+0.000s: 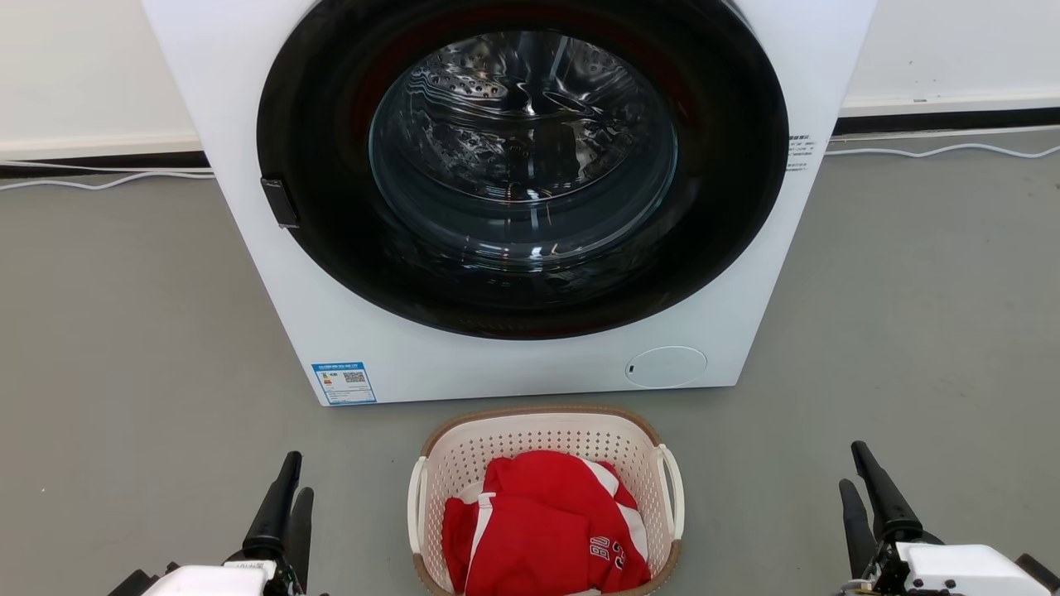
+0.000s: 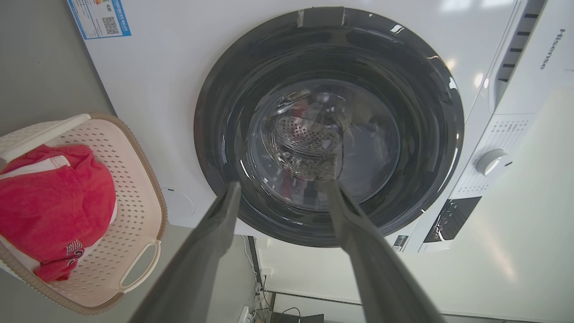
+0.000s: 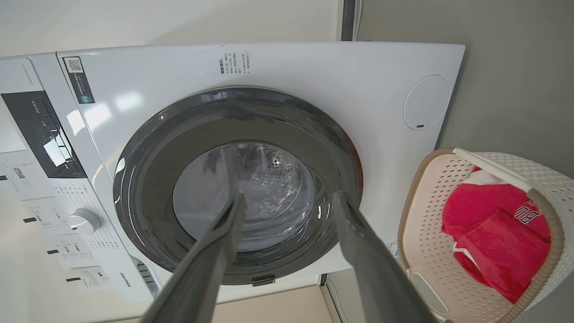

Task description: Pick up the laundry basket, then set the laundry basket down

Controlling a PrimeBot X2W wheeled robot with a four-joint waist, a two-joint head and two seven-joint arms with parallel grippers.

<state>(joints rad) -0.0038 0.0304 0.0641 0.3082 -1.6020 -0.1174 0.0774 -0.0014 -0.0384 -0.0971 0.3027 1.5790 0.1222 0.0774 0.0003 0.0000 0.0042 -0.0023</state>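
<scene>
While the left pincer (image 1: 296, 476), at the lower left of the frame, and the right pincer (image 1: 853, 468), at the lower right, both stand open and hold nothing, each is well apart from the laundry basket (image 1: 530, 434). The basket rests on the floor (image 1: 124, 348) at bottom centre, just before the washing machine (image 1: 464, 372), with a red garment (image 1: 546, 521) inside. Hazard: the loop handles (image 1: 672, 488) are thin. An off-centre approach may miss one, and an uneven lift would tilt the basket, spill the garment or knock the basket against the machine
</scene>
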